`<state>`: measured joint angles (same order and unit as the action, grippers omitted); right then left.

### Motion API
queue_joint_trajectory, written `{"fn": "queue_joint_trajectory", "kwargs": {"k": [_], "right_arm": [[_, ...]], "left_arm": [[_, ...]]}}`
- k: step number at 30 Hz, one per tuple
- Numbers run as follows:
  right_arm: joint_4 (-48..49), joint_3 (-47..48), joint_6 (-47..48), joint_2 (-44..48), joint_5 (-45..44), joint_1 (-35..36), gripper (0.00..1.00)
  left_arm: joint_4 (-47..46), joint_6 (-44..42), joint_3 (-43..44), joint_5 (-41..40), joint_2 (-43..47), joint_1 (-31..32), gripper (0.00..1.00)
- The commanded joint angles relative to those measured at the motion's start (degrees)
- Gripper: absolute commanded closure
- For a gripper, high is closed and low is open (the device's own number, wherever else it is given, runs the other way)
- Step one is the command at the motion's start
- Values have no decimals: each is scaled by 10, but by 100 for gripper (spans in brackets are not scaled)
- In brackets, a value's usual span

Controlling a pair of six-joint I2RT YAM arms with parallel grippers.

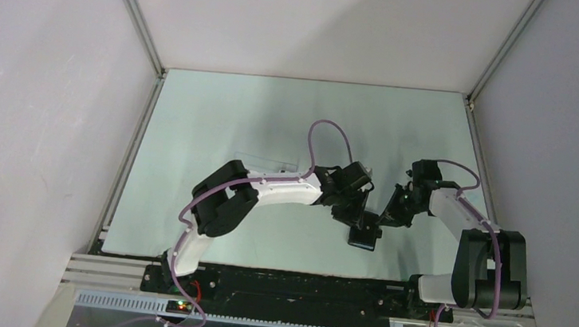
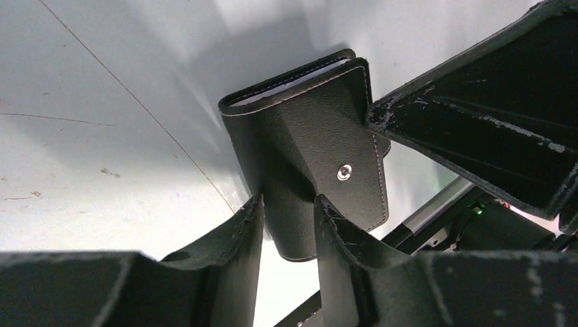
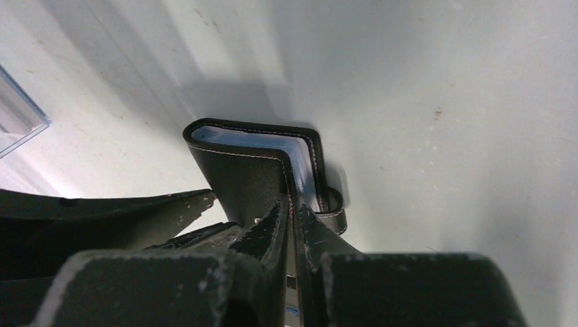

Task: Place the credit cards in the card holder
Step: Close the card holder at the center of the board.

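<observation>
Right pincer (image 3: 292, 211): jaws all but closed, pinching one leaf of the card holder (image 2: 307, 136) at its edge. In the right wrist view the two fingertips meet on the black leather with only the leaf between them.

Left pincer (image 2: 287, 204): jaws part-open, straddling the lower end of the card holder. Both fingers (image 2: 249, 238) lie against its sides, so it reads as a grip across the folded body.

Card holder: black with pale stitching, folded but gaping slightly at the far edge. Held between the two pincers, left on the bottom end and right on the side. The snap tab (image 2: 368, 204) sticks out past the side edge, with its metal snap (image 2: 345, 172) showing and unfastened. Pale grey-blue lining (image 3: 303, 160) is visible inside the fold from the right wrist view.

Position: over the near-centre part of the counter (image 1: 219, 117), just ahead of the arm bases and between the two wrists. Its shadow falls on the counter behind it. Cannot tell whether its lower end touches the surface.

Further out: a clear plastic box (image 3: 17, 119) lies on the counter, well apart from the card holder on the left arm's side. A purple cable (image 1: 330, 127) loops above the left forearm
</observation>
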<state>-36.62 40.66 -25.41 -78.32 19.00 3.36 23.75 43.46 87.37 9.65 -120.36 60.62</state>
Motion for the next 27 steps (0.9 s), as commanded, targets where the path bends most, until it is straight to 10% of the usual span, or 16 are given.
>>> {"fn": "queue_joint_trajectory", "kwargs": {"k": [1, 27], "right_arm": [[26, 15, -5, 22, 40, 4, 91], [64, -9, -7, -66, 87, -44, 92]], "left_arm": [[-5, -8, -5, -8, 17, 2, 61], [-6, -4, -25, -31, 33, -3, 57]]}}
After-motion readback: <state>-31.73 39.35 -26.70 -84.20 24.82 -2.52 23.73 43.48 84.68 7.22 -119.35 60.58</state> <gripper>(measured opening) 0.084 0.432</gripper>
